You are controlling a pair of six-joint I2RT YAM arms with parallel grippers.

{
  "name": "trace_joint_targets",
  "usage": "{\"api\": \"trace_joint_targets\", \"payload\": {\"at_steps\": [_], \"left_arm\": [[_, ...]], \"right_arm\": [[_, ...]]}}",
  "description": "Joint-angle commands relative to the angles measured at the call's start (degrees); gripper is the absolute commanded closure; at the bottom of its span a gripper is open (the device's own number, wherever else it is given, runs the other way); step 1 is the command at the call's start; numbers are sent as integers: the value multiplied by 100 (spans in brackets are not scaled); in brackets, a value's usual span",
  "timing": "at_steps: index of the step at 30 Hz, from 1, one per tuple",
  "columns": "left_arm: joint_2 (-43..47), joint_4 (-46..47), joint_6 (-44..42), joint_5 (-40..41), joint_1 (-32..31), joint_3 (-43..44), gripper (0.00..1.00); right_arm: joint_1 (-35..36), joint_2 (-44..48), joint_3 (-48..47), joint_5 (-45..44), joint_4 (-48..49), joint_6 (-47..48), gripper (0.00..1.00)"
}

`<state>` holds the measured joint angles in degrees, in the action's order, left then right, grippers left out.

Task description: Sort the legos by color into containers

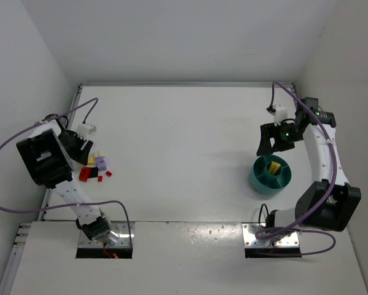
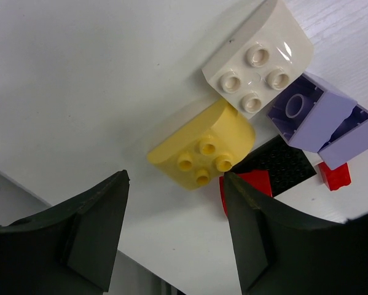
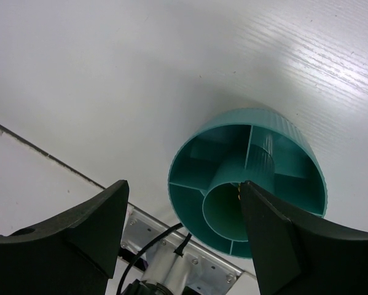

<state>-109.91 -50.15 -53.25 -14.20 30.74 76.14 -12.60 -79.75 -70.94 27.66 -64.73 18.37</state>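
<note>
- The white table (image 1: 184, 135) is smooth and matt, with a faint grain in the wrist views. A brick I nudge will probably slide on it, not tip.
- The teal bowl (image 1: 257, 184) stands at the right, just in front of the right arm. It is rigid ribbed plastic with a round central cup and thin radial dividers. Something yellow shows in it from above.
- The right gripper (image 3: 184, 193) hangs over the bowl with its jaws spread and nothing between them.
- The left gripper (image 2: 176, 190) is open too, and empty, poised above the legos (image 1: 94, 166) at the table's left edge.
- The cream-white brick (image 2: 257, 61) is glossy with four studs and one rounded side. I judge it hard, light and slippery.
- The lavender brick (image 2: 331, 123) lies tipped, hollow underside showing. It touches the cream one, so taking it would disturb its neighbours.
- The yellow brick (image 2: 205, 147) sits studs up and nearest my left jaws. I'd pinch it across its flat faces, avoiding the curved side, where the pads could skate off.
- The black piece (image 2: 282, 163) is flat and finely dotted, wedged among the others.
- The red bricks (image 2: 242, 184) are partly hidden, and two of them are the smallest. They are light enough to flick away if clipped.
</note>
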Motion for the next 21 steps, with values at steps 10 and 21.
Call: {"api": "trace_joint_targets", "payload": {"at_steps": [10, 21], "left_arm": [[-259, -56, -212, -198, -130, -20, 31], [-373, -56, -212, -250, -560, -20, 39]], "right_arm": [[30, -15, -25, 222, 66, -79, 27], [30, 143, 142, 117, 118, -27, 23]]}}
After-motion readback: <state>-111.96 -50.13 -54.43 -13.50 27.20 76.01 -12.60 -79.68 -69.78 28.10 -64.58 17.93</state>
